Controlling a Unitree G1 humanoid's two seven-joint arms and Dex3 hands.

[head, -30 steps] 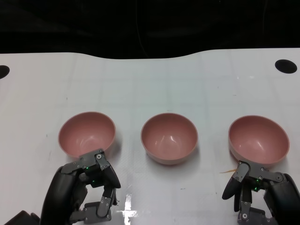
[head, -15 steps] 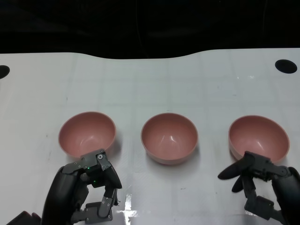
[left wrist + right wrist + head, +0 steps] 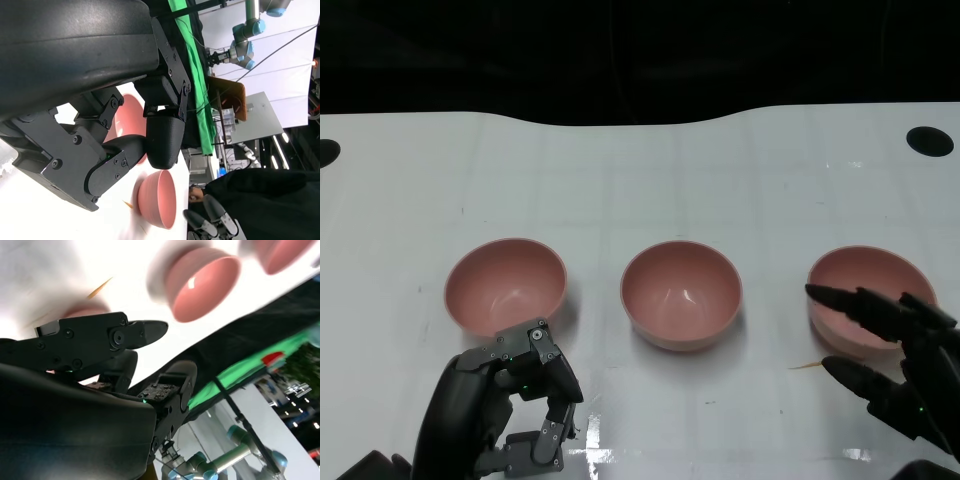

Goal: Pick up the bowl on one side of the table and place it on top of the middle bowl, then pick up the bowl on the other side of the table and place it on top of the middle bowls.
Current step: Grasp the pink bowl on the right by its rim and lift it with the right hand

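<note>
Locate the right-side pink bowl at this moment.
In the head view, the right pink round bowl sits at the white table's right side, beside the middle pink bowl, under the right hand's spread fingers.

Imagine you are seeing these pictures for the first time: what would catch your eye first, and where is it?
Three pink bowls in a row on the white table: the left bowl, the middle bowl and the right bowl. Next, the black right hand at the lower right, fingers spread and reaching over the right bowl's rim. The left hand sits curled just below the left bowl, holding nothing.
</note>
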